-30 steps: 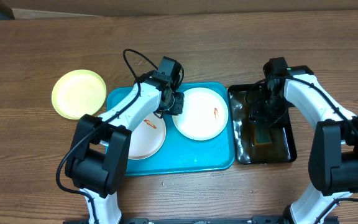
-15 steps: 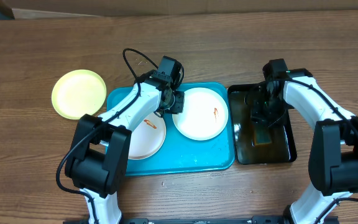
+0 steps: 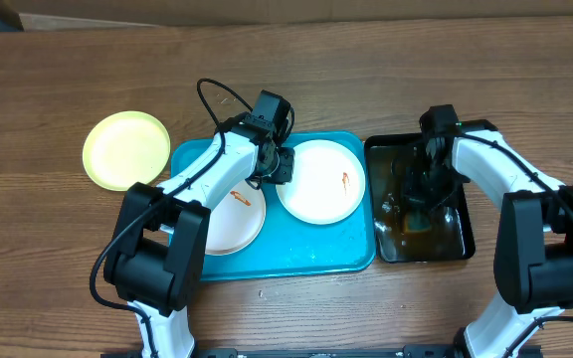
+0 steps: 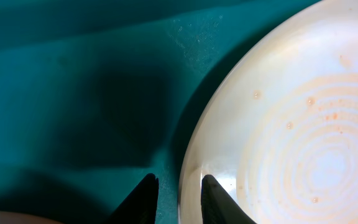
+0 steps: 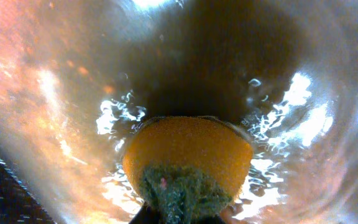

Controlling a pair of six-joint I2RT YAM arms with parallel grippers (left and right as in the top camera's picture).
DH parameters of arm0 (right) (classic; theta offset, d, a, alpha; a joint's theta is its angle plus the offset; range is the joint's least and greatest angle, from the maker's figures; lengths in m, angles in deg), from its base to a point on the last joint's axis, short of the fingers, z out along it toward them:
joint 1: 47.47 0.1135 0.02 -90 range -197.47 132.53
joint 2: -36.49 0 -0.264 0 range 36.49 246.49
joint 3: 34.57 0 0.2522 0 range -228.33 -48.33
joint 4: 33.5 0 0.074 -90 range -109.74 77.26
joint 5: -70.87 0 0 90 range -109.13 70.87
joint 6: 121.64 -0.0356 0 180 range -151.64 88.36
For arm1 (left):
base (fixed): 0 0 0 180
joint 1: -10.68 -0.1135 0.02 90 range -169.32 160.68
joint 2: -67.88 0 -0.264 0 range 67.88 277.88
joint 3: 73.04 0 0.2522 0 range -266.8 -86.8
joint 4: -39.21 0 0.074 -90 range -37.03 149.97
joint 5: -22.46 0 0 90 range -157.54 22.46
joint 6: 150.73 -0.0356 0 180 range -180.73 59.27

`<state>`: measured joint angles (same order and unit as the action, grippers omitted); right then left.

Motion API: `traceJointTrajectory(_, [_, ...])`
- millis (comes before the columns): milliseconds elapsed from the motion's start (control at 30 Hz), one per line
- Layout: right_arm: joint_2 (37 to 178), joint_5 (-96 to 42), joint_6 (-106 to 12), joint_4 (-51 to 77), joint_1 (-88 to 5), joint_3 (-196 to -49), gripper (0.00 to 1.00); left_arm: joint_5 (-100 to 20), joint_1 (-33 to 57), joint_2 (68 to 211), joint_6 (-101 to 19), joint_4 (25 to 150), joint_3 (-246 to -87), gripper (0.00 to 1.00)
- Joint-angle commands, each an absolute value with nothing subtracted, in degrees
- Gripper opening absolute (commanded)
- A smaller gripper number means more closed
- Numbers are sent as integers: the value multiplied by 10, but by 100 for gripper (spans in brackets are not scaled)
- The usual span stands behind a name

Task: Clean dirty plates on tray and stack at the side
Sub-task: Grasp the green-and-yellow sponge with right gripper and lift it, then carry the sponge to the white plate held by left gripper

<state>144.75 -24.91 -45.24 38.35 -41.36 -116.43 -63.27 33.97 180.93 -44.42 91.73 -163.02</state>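
Observation:
Two white plates lie on the turquoise tray [image 3: 296, 261]; each carries a small red-orange smear. My left gripper [image 3: 282, 165] is part open at the left rim of the right white plate [image 3: 319, 189]. In the left wrist view its fingers straddle that rim [image 4: 179, 180], one over the tray [image 4: 73, 74] and one inside the plate [image 4: 303, 137]. The other white plate [image 3: 229, 221] lies partly under the left arm. A yellow-green plate [image 3: 125, 149] rests on the table, left of the tray. My right gripper [image 3: 424, 189] is in the black tub, shut on a wet sponge [image 5: 188, 155].
The black tub [image 3: 466, 244] of brownish water stands directly right of the tray. The sponge [image 3: 416, 217] is orange-yellow with a green scrub side. A black cable [image 3: 212, 94] loops behind the left arm. Bare wooden table [image 3: 58, 249] surrounds everything.
My right gripper has closed on the sponge and shifted a little toward the front of the tub. The left arm and the plates have not moved.

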Motion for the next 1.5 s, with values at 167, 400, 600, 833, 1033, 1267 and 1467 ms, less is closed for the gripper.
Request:
traceJointTrajectory(167, [1432, -206, -454, 415, -411, -1239, 4, -635, 344, 1814, -432, 906, -1642, 26])
traceJointTrajectory(400, [1432, -246, -452, 416, -411, -1239, 4, -635, 344, 1815, -408, 900, -1642, 23])
traceJointTrajectory(600, [1432, -241, -451, 423, -411, -1263, 4, -635, 344, 1820, -408, 902, -1637, 17])
traceJointTrajectory(833, [1432, -158, -484, 483, -411, -1318, 4, -643, 343, 1820, -409, 895, -1630, 4])
traceJointTrajectory(1033, [1432, -116, -527, 486, -411, -1315, 4, -660, 343, 1820, -401, 908, -1630, 4])
traceJointTrajectory(1267, [1432, -148, -537, 477, -403, -1324, 4, -661, 343, 1820, -416, 918, -1630, 4])
traceJointTrajectory(1467, [1432, -171, -495, 552, -402, -1423, 4, -682, 343, 1820, -443, 931, -1630, 4])
